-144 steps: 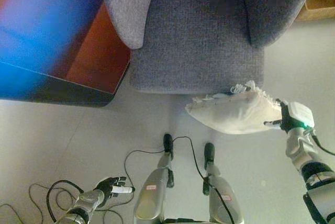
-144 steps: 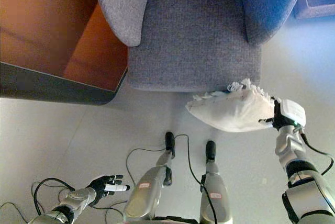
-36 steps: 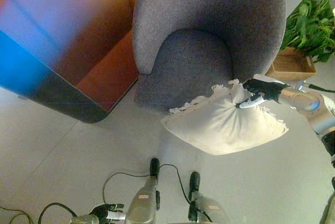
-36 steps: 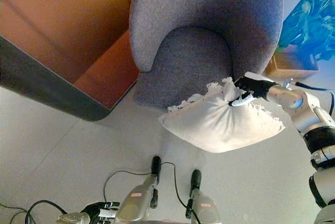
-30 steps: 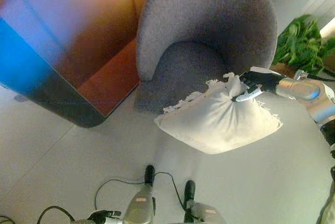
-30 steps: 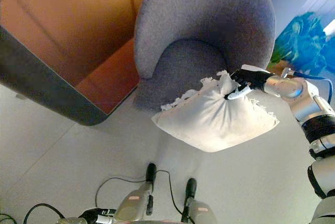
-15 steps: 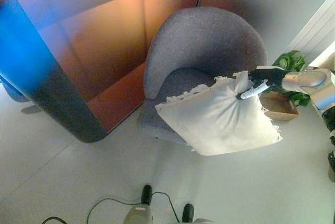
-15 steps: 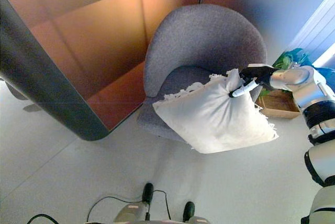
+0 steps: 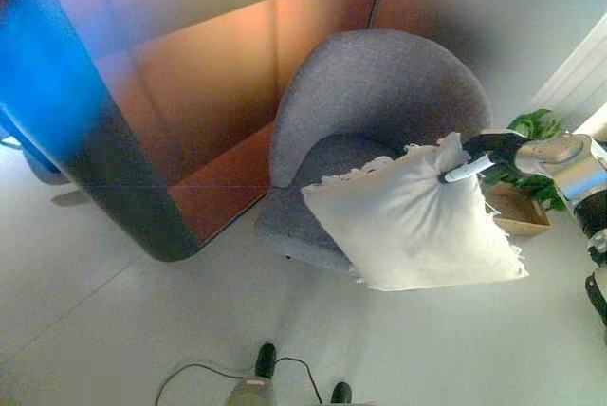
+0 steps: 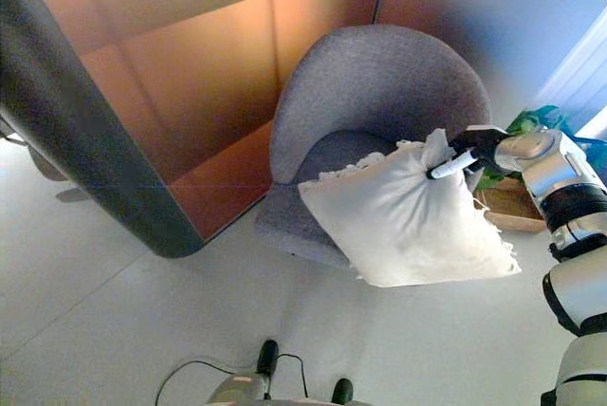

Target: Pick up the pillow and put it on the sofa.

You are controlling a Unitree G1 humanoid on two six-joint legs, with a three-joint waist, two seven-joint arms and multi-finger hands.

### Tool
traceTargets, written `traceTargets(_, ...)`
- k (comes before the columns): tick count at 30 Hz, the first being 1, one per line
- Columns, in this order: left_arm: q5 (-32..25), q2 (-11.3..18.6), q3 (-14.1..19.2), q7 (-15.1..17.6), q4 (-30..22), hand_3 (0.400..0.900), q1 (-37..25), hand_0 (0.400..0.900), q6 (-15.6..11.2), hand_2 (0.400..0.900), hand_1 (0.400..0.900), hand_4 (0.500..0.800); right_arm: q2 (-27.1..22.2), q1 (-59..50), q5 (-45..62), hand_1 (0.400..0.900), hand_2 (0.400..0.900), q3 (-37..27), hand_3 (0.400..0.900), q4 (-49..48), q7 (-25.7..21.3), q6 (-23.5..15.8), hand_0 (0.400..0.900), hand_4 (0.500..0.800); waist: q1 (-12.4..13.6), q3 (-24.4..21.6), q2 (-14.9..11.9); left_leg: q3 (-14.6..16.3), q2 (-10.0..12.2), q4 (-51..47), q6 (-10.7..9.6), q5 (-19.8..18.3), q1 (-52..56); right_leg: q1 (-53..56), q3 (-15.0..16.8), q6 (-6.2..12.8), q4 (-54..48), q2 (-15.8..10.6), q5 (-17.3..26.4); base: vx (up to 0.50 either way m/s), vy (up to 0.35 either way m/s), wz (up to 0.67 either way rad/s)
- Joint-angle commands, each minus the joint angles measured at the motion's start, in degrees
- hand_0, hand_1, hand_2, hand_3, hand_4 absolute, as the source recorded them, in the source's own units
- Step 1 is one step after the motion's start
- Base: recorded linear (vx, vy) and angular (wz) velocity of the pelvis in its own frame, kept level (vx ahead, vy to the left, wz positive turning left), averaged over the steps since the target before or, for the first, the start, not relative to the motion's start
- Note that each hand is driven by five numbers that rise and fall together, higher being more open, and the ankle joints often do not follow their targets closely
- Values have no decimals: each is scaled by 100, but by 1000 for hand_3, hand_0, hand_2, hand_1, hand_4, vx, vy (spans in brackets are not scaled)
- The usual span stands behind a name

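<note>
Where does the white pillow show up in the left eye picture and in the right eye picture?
Left eye view: the white pillow hangs right of centre, pinched at its top corner by the right hand.
Right eye view: the pillow sits at nearly the same spot, right of centre, held the same way.
Shared landmark: the grey armchair just behind the pillow.

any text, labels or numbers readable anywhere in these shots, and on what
None: no readable text shows in either view.
The white pillow, pinched at its top corner by the right hand, is plain.
The grey sofa, the brown wall panels and the potted plant carry no print or signs.
</note>
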Motion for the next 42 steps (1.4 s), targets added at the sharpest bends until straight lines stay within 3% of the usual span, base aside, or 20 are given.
traceTargets(1,57,308,14,-6,298,900,172,900,-80,900,900,800,-419,-2054,235,400,400,170,400,349,-678,-254,400,500,258,-118,-395,124,-25,-33,-105,-816,536,-149,27,307,-9,-178,329,-26,-15,8)
traceTargets(11,-211,494,-147,-102,137,900,122,900,-257,900,900,800,-497,-2693,100,400,400,659,400,947,-1130,-450,400,500,425,318,-265,-48,-15,-33,-119,-726,66,-571,-58,299,-9,-210,357,-58,-5,5)
traceTargets(14,-368,512,-209,-148,77,900,90,900,-349,900,900,800,-492,-2846,143,400,400,803,400,1026,-1378,-456,400,500,453,503,-166,-80,-12,-33,-124,-669,-158,-774,-29,287,-9,-210,374,-127,22,2)
traceTargets(17,-430,505,-222,-180,67,900,83,900,-449,900,900,800,-552,-2993,11,400,400,923,400,1187,-1953,-249,400,500,467,647,-77,-96,-8,-33,-133,-624,-338,-936,-26,287,-9,-226,391,-84,16,5)
traceTargets(18,-437,504,-217,-181,72,900,98,900,-494,900,900,800,-594,-3027,13,900,900,944,900,1247,-2031,-212,900,800,469,673,-57,-95,-9,-33,-135,-617,-377,-967,-39,292,-9,-234,391,-65,23,2)
traceTargets(26,-414,466,-217,-43,88,900,65,900,-435,900,900,800,-813,-2865,66,900,900,857,900,1478,-1733,-330,900,800,423,574,-104,-56,-2,-33,-151,-646,-311,-908,-116,314,-9,-255,376,18,-19,-2)
traceTargets(34,-394,467,-289,-173,19,900,137,900,-462,900,900,800,-1094,-2664,-81,900,900,627,900,1641,-1631,-382,900,800,356,467,-65,18,5,-33,-158,-690,-171,-819,-86,315,-9,-255,365,17,-19,-5)
traceTargets(38,-506,419,-412,-87,-319,900,109,900,114,900,900,800,-1164,-2754,-138,900,900,672,900,1518,-1338,-70,900,800,297,322,-64,62,-8,-33,-145,-732,-51,-739,-3,324,-9,-237,342,60,-17,-10)
traceTargets(42,-682,529,-372,-238,-362,900,-131,900,548,900,900,800,-1443,-2643,-50,900,900,627,900,1603,-871,-465,900,800,139,117,-105,176,41,-33,-149,-765,36,-702,97,318,-9,-198,319,53,-18,-14)
